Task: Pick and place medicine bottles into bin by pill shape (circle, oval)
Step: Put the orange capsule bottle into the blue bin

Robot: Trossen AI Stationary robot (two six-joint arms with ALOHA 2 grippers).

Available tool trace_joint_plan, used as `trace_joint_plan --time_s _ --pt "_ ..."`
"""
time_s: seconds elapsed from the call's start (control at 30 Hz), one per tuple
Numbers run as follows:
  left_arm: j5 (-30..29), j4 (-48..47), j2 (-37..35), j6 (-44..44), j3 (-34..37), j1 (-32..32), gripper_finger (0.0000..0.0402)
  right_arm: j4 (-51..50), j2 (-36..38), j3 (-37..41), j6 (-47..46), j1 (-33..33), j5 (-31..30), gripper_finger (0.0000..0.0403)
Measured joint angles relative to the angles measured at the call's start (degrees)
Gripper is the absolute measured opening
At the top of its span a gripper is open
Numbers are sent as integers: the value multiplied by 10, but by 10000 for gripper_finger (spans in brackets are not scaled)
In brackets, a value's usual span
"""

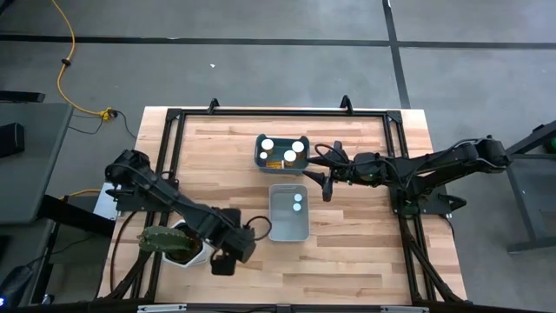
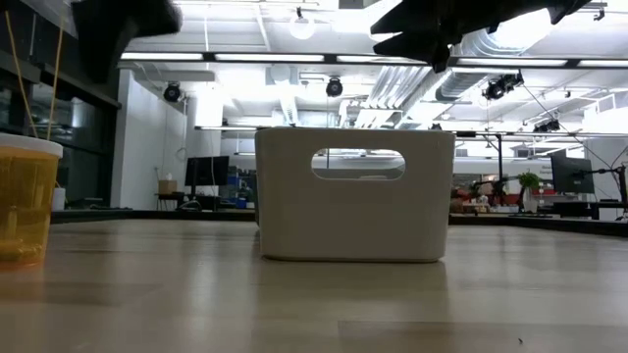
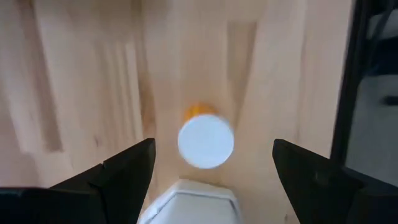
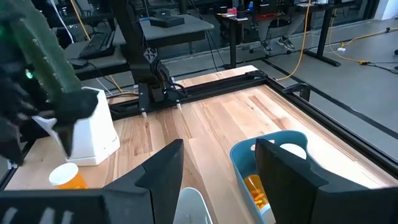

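Observation:
An amber medicine bottle (image 3: 206,140) with a white round cap stands upright on the wood table near the front left; it also shows in the low view (image 2: 25,201) and the right wrist view (image 4: 65,177). My left gripper (image 1: 224,261) hangs open above it, pointing down, one finger on either side (image 3: 212,144), apart from it. Several bottles (image 1: 289,155) stand in the blue-grey bin (image 1: 261,143). Two small caps (image 1: 298,203) show in the pale bin (image 1: 276,228). My right gripper (image 1: 326,184) is open and holds nothing, in the air between the two bins (image 4: 219,144).
A white hexagonal pot (image 1: 193,252) with a green plant stands just left of my left gripper, close to the bottle (image 3: 193,205). A black frame (image 1: 174,117) runs around the tabletop. Bare wood lies right of the bins and along the table's near edge.

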State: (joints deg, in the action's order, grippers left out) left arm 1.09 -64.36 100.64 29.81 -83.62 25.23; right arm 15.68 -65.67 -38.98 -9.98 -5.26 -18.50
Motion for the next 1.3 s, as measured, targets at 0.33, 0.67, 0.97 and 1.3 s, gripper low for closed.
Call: trace_joint_plan --time_s 0.33,0.67,0.97,1.3 --pt "-5 26 43 97 21 27 314 -5 0 0 0 0 0 193" --pt "-61 18 68 125 25 45 314 -14 0 0 0 0 0 193" --pt "-39 63 68 130 68 45 314 -13 0 0 0 0 0 193" --pt "-69 73 68 101 71 44 313 -14 0 0 0 0 -1 193"
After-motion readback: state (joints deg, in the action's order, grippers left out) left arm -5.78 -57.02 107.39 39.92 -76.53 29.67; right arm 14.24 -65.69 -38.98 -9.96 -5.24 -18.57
